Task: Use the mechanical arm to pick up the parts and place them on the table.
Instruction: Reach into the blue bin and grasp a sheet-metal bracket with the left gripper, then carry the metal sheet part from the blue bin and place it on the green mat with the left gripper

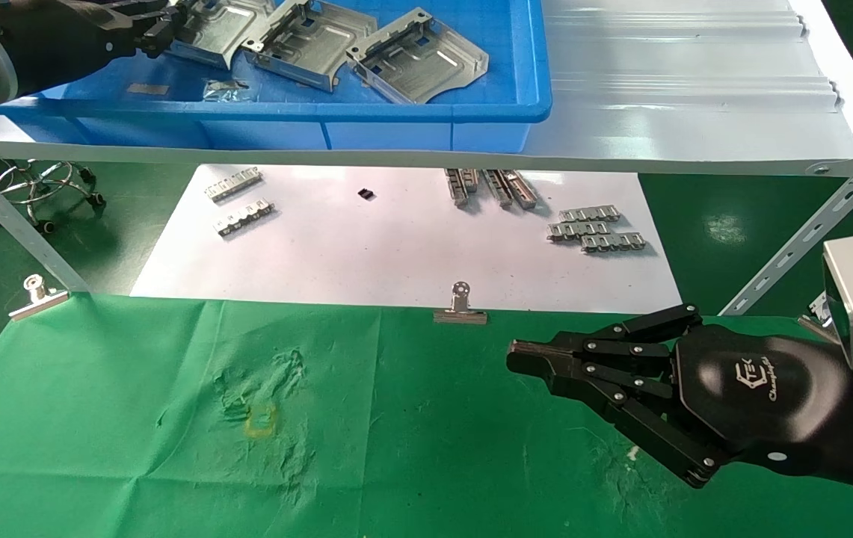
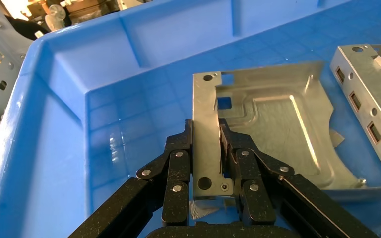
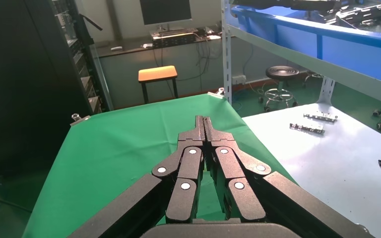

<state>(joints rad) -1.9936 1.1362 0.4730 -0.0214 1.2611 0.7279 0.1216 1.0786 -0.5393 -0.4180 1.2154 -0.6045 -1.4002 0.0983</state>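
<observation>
left gripper (image 2: pixel 207 148): clamping the upright flange of one part (image 2: pixel 263 134), inside the blue bin (image 2: pixel 54 148) on the shelf.
lift: pulling straight up, clearing bin wall, neighbouring part (image 2: pixel 372 104) staying put.
right gripper (image 1: pixel 546 362): fingers closed, empty, hovering over green table (image 1: pixel 134 418).

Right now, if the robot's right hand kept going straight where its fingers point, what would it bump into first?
Probably nothing nearby: the right gripper is shut and points across the green table. Height is unclear, so it might graze the cloth.
</observation>
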